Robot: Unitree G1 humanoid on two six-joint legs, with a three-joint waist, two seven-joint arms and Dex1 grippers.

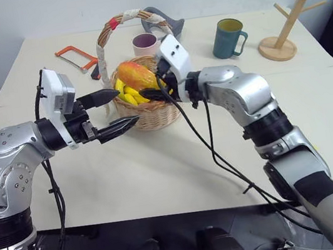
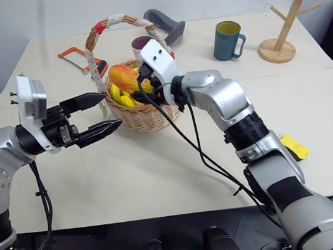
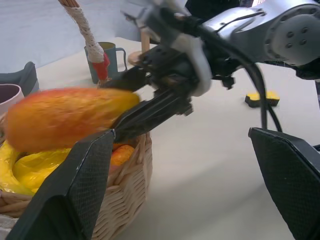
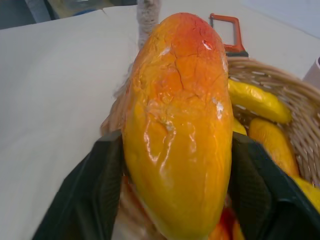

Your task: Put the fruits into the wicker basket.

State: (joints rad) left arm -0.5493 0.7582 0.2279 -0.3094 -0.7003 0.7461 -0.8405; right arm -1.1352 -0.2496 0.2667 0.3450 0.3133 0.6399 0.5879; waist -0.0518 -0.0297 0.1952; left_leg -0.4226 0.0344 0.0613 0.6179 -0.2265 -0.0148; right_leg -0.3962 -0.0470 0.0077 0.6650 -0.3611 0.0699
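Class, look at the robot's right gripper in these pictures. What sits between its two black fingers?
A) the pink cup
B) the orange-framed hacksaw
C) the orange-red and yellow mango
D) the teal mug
C: in the right wrist view the mango fills the gap between the right gripper's two black fingers, held over the wicker basket, which already holds other yellow fruit.

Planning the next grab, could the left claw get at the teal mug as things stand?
Probably not directly: the round wicker basket with its tall cloth-wrapped handle and the right claw holding the orange-red mango stand between the open left claw and the teal mug.
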